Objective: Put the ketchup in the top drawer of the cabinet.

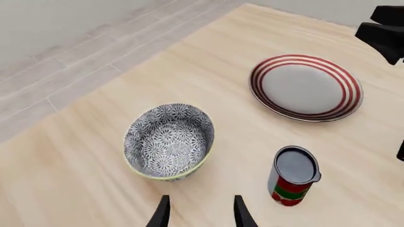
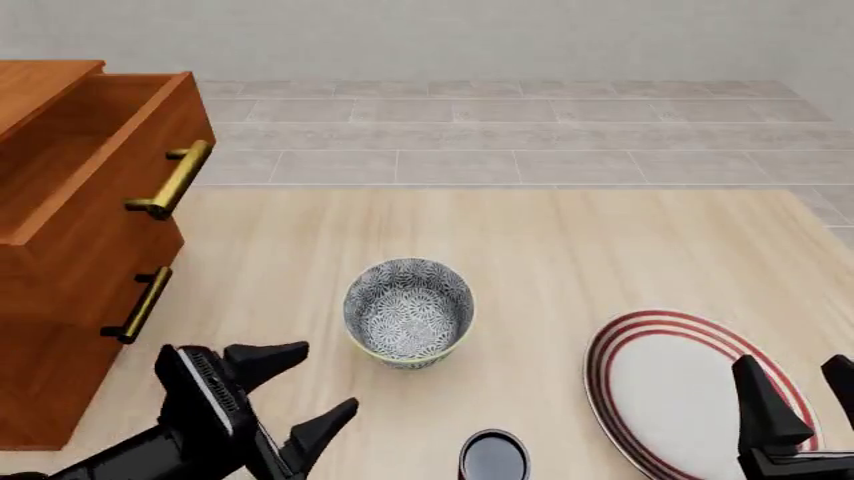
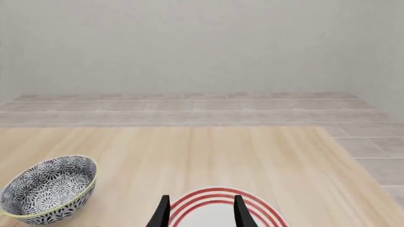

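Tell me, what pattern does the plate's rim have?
The plate has concentric red rings around a plain pale centre; the left wrist view shows it best.

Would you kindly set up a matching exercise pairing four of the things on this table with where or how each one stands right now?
Things:
1. ketchup
2. bowl
3. plate
4. top drawer

Descriptions:
A. pulled open, nothing visible inside
B. lying flat on the table's right side, beside the right gripper
C. upright at the table's near edge, free of both grippers
D. mid-table, patterned blue and white, holding nothing

Pairs: 1-C, 2-D, 3-B, 4-A
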Available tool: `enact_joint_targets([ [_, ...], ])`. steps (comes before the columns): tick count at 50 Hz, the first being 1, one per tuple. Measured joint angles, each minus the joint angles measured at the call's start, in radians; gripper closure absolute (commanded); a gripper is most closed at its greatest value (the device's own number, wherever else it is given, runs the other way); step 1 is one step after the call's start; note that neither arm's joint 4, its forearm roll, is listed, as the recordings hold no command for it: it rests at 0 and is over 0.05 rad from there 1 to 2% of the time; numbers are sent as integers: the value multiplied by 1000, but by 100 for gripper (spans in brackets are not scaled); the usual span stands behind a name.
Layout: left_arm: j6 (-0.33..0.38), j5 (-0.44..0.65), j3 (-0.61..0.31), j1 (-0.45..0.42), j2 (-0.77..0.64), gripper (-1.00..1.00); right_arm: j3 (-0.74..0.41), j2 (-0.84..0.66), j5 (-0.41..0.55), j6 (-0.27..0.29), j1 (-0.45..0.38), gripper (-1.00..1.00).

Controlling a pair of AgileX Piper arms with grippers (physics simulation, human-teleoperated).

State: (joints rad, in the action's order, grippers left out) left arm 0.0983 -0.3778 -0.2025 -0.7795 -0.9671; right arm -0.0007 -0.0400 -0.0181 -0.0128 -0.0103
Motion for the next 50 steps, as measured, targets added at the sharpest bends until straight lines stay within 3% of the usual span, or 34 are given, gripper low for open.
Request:
enact_joint_targets([
  [28,56,-133,-56,-201,-294,-100,0,-16,-10,-19,-10,-100],
  [50,67,-189,-175,-296,-540,-100,0,-33,-18,-58,-16,-100],
])
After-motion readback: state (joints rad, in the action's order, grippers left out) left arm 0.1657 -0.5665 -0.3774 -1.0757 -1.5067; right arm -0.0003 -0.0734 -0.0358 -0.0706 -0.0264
